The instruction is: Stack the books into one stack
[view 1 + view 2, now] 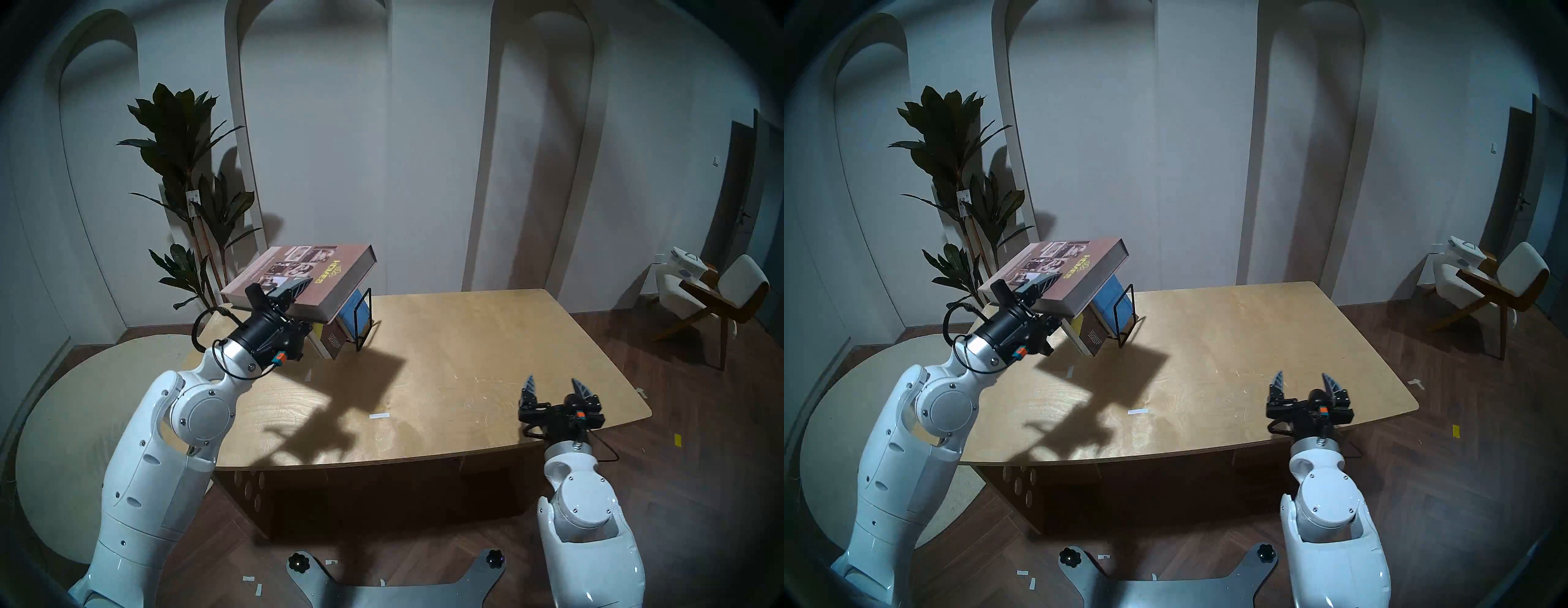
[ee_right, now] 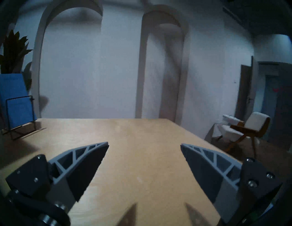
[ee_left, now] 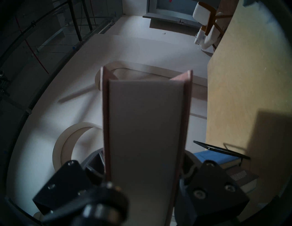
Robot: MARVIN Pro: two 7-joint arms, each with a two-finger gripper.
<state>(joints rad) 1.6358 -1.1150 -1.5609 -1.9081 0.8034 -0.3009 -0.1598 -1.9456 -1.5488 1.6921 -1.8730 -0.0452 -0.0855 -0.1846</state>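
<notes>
A: Right, your left gripper (image 1: 292, 293) is clamped on the HOMES book (image 1: 305, 278), held up, cover tilted, above the rack (image 1: 360, 318). Brown book (image 1: 333, 342) and blue book (image 1: 352, 312) lean in the rack.

B: And the right gripper (image 1: 556, 388)?

A: Wide apart, holding nothing, near the worktop (image 1: 466, 339) front edge.

B: Advice?

A: Probably level the cover first, carry it clear of the rack, set it flat on bare worktop as the base. It looks heavy; go slowly.
</notes>
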